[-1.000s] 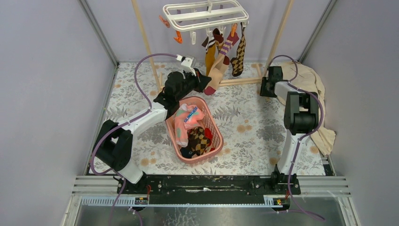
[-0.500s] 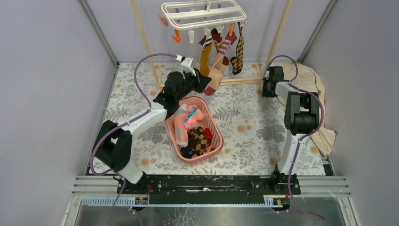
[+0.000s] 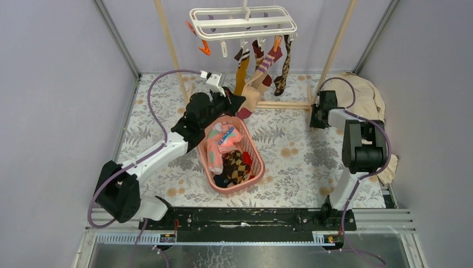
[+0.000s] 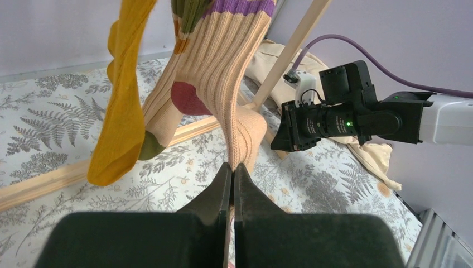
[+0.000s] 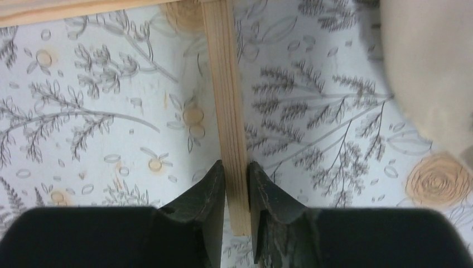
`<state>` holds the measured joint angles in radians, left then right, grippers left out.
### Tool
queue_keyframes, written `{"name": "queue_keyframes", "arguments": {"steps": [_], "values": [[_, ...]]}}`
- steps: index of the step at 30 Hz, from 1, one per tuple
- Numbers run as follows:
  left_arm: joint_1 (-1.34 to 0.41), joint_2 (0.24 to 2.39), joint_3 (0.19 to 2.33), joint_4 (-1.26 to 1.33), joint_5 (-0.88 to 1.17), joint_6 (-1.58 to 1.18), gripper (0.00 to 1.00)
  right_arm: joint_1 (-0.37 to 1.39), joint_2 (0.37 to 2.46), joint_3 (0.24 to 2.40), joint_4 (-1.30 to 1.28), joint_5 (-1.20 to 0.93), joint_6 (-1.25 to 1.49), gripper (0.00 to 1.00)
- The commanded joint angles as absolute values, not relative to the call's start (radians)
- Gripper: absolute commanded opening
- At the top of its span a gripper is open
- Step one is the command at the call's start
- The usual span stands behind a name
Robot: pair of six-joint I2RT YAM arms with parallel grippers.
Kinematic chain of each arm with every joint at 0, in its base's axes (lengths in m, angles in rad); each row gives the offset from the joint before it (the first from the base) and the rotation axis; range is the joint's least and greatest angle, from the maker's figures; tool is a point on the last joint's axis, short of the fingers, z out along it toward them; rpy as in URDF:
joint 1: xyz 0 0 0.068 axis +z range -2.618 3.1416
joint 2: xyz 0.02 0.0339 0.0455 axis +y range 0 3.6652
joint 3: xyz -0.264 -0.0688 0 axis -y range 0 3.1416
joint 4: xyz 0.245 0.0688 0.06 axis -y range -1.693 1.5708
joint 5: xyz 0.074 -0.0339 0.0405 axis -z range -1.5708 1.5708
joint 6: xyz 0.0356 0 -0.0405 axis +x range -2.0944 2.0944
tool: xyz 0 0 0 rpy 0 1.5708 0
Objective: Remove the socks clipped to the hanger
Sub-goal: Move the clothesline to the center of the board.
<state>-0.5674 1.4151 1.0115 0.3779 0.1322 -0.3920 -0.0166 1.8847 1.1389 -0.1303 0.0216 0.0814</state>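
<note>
Right tool [image 5: 237, 167] nearer now, astride rack foot [image 5: 226, 84]; beige cloth [image 5: 429, 67] beside

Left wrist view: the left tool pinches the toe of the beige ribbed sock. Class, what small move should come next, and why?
Probably pull the left tool down and back toward the pink basket. It is shut on the beige ribbed sock, which hangs clipped to the hanger, and the right tool grips the wooden bar of the rack, pulling it nearer.
</note>
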Motion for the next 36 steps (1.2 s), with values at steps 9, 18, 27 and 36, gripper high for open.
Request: {"name": "queue_keyframes", "arguments": {"steps": [9,18,27,36], "values": [[-0.638,1.201,0.889,0.295,0.029,-0.397,0.00,0.114,1.629,0.972,-0.165,0.056,0.173,0.06],[-0.683,1.125,0.861,0.245,0.004,-0.396,0.00,0.213,1.449,0.865,-0.194,0.111,0.228,0.06],[-0.744,1.120,0.843,0.232,-0.070,-0.391,0.00,0.222,1.496,0.777,-0.110,0.119,0.230,0.06],[-0.792,1.137,0.820,0.238,-0.103,-0.389,0.00,0.222,1.579,0.806,-0.068,0.118,0.221,0.16]]}}
